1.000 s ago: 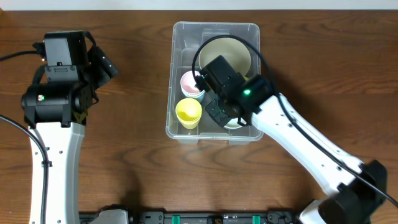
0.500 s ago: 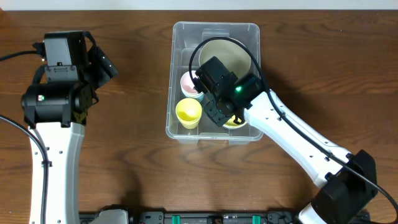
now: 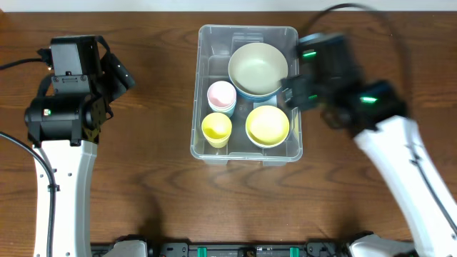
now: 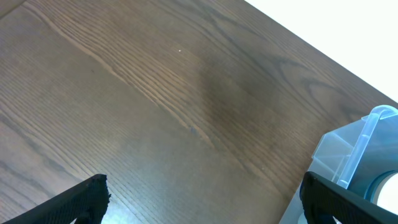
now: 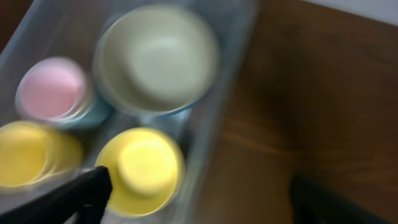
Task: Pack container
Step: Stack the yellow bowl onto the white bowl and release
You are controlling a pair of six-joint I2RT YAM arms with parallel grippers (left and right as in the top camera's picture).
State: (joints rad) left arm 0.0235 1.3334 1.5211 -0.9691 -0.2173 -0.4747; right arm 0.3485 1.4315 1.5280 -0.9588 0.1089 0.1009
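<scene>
Nothing readable from where I'm sitting: no words, numbers or brand marks that I can make out on the container (image 3: pixel 247 29) or on the bowls (image 3: pixel 258 68) in it. My right wrist view is too blurred for any lettering, and my left wrist view shows none either.

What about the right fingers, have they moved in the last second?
Yes. The right fingers left the container's near right corner, swinging right and back, now over its right wall.
</scene>
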